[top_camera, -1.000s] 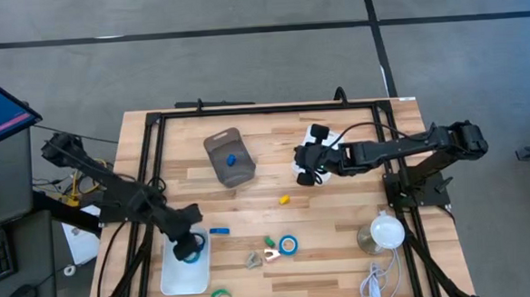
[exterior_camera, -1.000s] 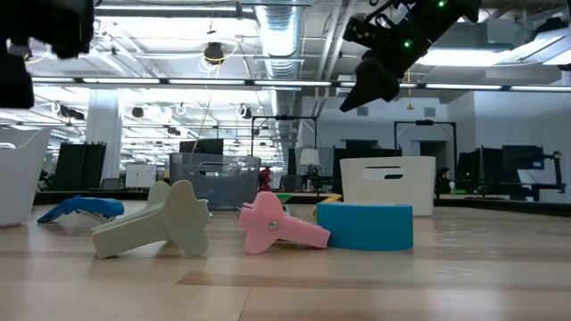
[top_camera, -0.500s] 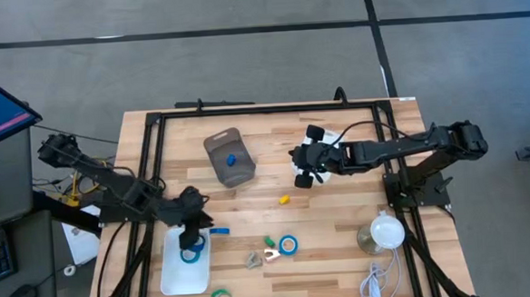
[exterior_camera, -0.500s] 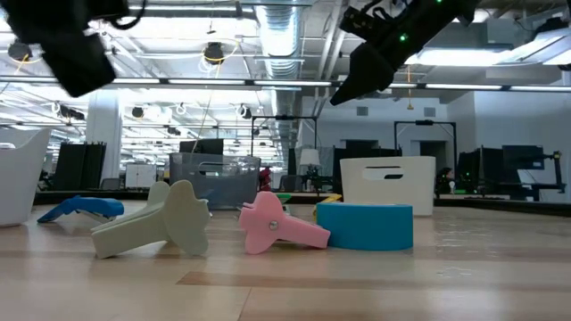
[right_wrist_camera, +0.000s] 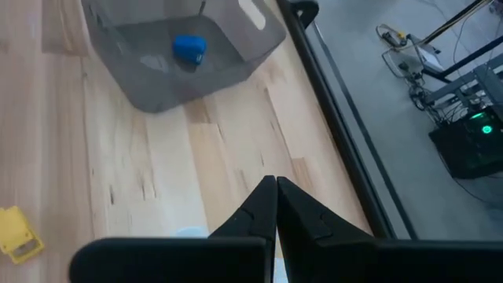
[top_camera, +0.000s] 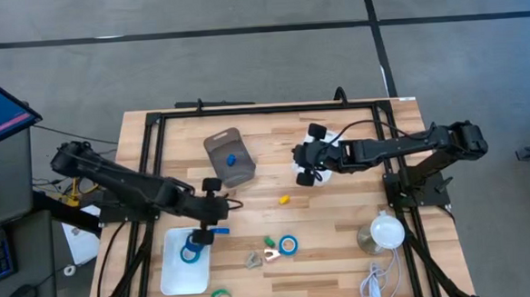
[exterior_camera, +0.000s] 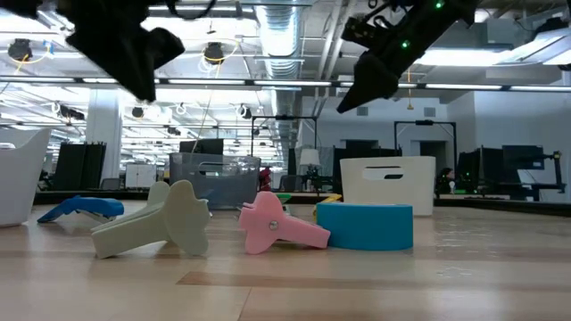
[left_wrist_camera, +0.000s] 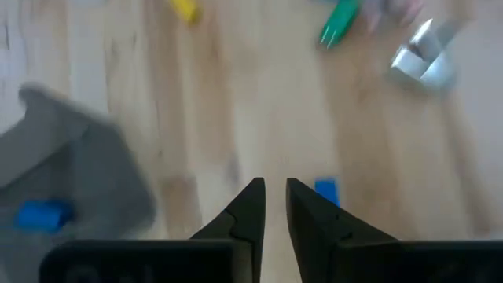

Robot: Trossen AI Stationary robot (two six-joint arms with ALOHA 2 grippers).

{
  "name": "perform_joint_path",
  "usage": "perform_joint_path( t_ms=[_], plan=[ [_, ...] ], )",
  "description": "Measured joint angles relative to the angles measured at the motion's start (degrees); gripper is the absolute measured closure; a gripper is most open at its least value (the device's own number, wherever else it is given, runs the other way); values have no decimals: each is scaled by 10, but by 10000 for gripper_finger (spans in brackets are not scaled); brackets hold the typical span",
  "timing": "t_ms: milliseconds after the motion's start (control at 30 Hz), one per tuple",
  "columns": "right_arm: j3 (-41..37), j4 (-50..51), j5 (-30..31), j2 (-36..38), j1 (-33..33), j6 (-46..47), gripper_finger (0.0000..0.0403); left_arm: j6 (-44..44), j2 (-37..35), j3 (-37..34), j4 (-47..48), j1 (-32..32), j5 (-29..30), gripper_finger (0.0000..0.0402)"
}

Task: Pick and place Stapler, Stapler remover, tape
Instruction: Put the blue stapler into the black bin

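Observation:
Two blue tape rolls lie in the white tray (top_camera: 174, 279). A third roll (top_camera: 288, 245) lies on the table and also shows in the low view (exterior_camera: 364, 225). A pink staple remover (top_camera: 270, 254), a grey one (top_camera: 253, 258) and a green one (top_camera: 270, 241) lie beside it. A small blue stapler (top_camera: 219, 231) lies right of the tray. My left gripper (top_camera: 211, 224) hovers high above the stapler. Its fingers (left_wrist_camera: 255, 206) are almost together and hold nothing. My right gripper (top_camera: 306, 166) is shut and empty, raised above the far middle of the table.
A grey bin (top_camera: 229, 158) with a small blue piece (right_wrist_camera: 189, 47) stands at the far middle. A white container (top_camera: 319, 138) sits under my right arm. A yellow piece (top_camera: 284, 199), a green piece (top_camera: 220, 294) at the near edge and a white lamp (top_camera: 384, 231) lie around.
My left gripper has drawn away from the white tray toward the table's right and far side. The blue tape rolls stay lying in the tray, clear of the fingers.

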State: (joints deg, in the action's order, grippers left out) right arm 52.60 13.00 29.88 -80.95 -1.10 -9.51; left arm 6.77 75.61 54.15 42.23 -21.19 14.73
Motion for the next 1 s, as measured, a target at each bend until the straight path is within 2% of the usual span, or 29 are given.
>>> perform_joint_path(
  t_ms=[333,433,633,767,1000],
  plan=[
    [0,16,0,0,-13,6,403,8,72,36,34,41,-46,368],
    [0,19,1,0,-13,6,403,-4,114,44,81,43,-52,374],
    [0,27,1,0,-14,6,403,-5,157,54,88,42,-76,373],
    [0,32,1,0,-14,6,403,7,150,54,85,42,-78,360],
    [0,33,1,0,-14,6,403,64,149,54,72,46,-144,301]
  ],
)
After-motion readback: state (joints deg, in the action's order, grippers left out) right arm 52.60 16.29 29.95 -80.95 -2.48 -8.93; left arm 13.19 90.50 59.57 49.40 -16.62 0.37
